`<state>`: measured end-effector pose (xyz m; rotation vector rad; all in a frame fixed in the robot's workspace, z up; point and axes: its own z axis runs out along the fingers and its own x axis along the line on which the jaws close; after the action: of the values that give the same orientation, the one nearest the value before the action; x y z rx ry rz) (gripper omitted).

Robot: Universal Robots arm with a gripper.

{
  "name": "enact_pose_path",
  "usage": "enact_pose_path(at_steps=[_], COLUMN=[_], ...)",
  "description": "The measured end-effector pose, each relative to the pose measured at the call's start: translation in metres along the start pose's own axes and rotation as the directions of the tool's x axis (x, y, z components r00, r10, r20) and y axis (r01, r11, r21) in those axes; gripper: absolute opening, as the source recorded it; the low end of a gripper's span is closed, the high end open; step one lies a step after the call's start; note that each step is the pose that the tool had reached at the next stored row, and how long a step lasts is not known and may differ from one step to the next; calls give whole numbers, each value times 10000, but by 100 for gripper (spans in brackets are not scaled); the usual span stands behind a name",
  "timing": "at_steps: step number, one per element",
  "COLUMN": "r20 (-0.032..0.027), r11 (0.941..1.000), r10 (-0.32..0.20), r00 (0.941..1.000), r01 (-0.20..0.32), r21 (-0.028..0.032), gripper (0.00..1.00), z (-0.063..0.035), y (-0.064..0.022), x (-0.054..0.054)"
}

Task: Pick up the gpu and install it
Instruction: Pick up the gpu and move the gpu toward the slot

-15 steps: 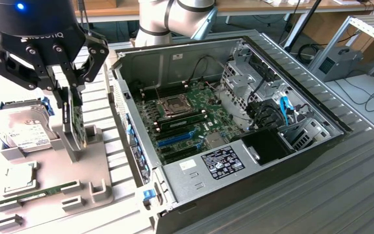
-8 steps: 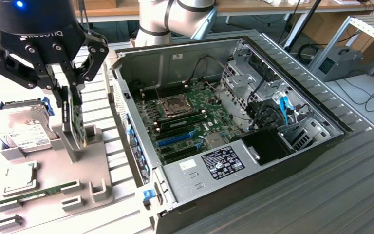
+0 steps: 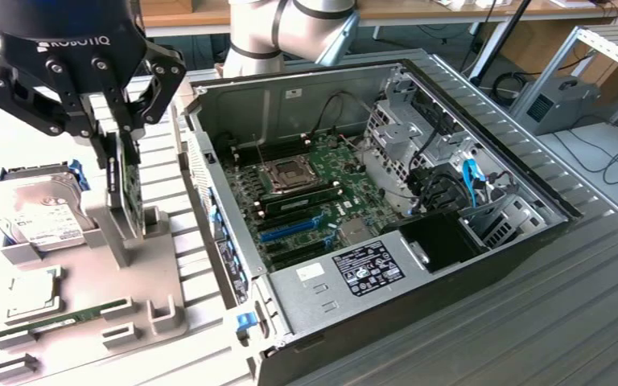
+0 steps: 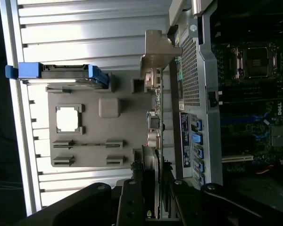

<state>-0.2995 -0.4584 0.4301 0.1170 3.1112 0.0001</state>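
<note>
gpu (image 3: 125, 189) is the star here, but going across from the exterior view's left first: a hard drive (image 3: 35, 211) in a blue caddy sits at the left corner of the grey tray (image 3: 170, 318), with a cpu (image 3: 30, 293) lying flat and a memory stick (image 3: 57, 323) standing on its long edge toward the tray's near edge. Next over, the gpu stands upright on its long edge in a slotted stand by the tray edge facing the computer case (image 3: 287, 96). The gripper (image 3: 119, 149) is down over it, jaws closed on the card's upper part, one finger per face. Can't tell if the bottom edge is seated or just clear of the stand. Further right, the open case has its motherboard (image 3: 320, 189) lying flat inside. My take: the card's light and stiff but fragile, so pinching the flat faces up top, away from the connector edge, seems sane, though a thin card could pivot in the grip.
</note>
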Motion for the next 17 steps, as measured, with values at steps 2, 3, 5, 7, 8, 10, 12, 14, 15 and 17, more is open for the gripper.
enact_pose_path(at_steps=[2,3,5,7,8,10,12,14,15,17], r20=[0,1,1,1,1,2,1,1,2,2], r11=[10000,10000,10000,10000,10000,10000,10000,10000,10000,10000], r10=[-1,-1,-1,-1,-1,-1,-1,-1,-1,-1], r00=[10000,10000,10000,10000,10000,10000,10000,10000,10000,10000], r01=[1,1,1,1,1,1,1,1,1,1], r21=[7,10,16,17,18,18,20,21,21,22], gripper=[26,26,26,26,26,26,26,26,26,26], z=[1,2,4,5,4,5,5,6,6,6], y=[3,5,11,12,12,13,13,14,14,15], x=[-40,-72,-150,-160,-164,-170,-178,-185,-189,-195])
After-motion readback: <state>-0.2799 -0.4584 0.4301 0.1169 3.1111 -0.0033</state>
